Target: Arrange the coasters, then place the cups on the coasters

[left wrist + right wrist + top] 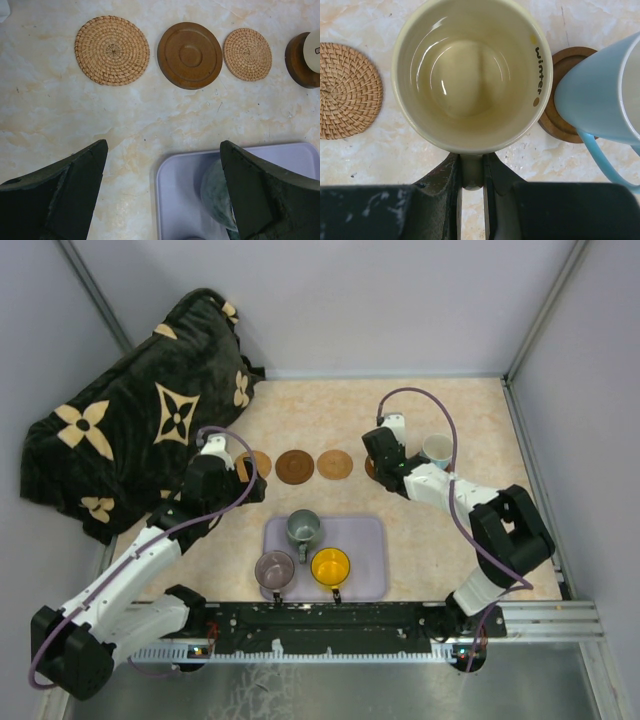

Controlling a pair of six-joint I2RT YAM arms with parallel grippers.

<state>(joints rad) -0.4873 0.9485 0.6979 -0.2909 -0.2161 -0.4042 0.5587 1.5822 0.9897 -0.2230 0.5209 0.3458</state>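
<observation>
Three coasters lie in a row: a woven tan one [112,50], a smooth dark brown one [190,55] and a smaller woven one [247,54]. A fourth, dark coaster [298,64] lies under the cream cup [472,75]; whether the cup rests on it I cannot tell. My right gripper [471,172] is shut on that cup's handle. Beside it, the light blue cup [600,95] stands on a dark wooden coaster [565,107]. My left gripper [164,150] hangs open over the table near the tray's back-left corner. The grey-green cup [303,528], purple cup [274,569] and yellow cup [330,567] stand on the tray.
The lavender tray [368,540] sits near the front edge between the arms. A black blanket with tan flower shapes [130,430] is heaped at the back left. Grey walls close in the table on both sides and behind.
</observation>
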